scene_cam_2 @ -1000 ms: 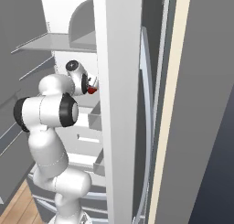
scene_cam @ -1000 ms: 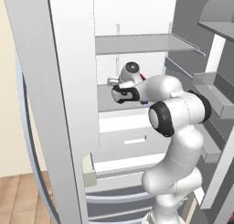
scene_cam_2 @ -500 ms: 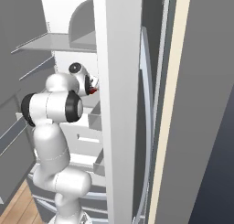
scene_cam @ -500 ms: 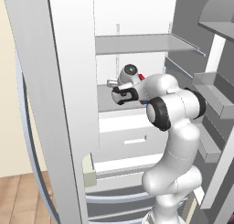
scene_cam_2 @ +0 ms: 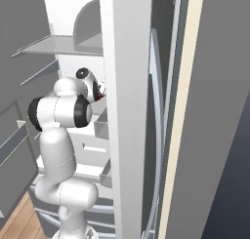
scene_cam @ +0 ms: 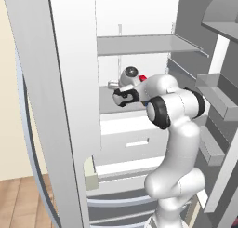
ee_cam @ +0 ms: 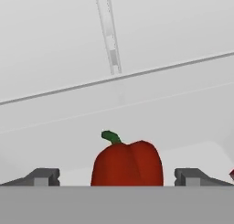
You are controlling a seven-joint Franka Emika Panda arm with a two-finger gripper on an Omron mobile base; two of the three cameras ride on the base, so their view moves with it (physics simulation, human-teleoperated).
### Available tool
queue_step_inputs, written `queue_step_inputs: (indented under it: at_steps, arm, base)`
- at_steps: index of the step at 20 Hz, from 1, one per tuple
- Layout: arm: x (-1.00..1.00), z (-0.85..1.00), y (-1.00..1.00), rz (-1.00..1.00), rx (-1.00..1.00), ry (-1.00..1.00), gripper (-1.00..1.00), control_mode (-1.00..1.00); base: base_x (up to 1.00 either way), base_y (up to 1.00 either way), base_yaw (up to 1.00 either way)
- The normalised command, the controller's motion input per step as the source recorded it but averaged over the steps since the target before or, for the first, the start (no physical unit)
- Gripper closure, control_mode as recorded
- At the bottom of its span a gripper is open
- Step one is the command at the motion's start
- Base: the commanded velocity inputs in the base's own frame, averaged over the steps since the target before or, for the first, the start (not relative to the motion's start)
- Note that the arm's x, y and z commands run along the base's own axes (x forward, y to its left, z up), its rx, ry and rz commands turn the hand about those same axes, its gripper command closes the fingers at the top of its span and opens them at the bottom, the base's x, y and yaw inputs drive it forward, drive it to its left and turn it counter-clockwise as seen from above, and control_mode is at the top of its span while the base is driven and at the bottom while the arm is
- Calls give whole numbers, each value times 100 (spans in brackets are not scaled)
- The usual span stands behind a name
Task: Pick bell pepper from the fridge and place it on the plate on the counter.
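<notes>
Red pepper (ee_cam: 127, 163) sits low in the middle, between the spread fingers (ee_cam: 43, 177) of the gripper (ee_cam: 119, 177), inside the fridge (scene_cam: 139, 45).

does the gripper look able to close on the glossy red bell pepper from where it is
Probably yes: in the hand view the glossy red bell pepper sits between the open gripper finger tips, with nothing between them and it.

Bell pepper (ee_cam: 128, 163) — base cut off by the grey band in the hand view; a red sliver by the gripper in the right base view. Gripper (ee_cam: 117, 176) — only finger tips (ee_cam: 43, 176) show. Small red scrap at the hand view's right edge, unidentifiable.
</notes>
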Motion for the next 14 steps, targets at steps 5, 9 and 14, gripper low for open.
queue_step_inputs:
  at_steps: [5, 9, 14]
  arm:
    - [17, -20, 0, 0, 0, 1, -100, -100]
    - [12, -18, 0, 0, 0, 0, -100, -100]
    - [9, -18, 0, 0, 0, 2, 100, -100]
  base:
    - [0, 0, 0]
    - [0, 0, 0]
    - [0, 0, 0]
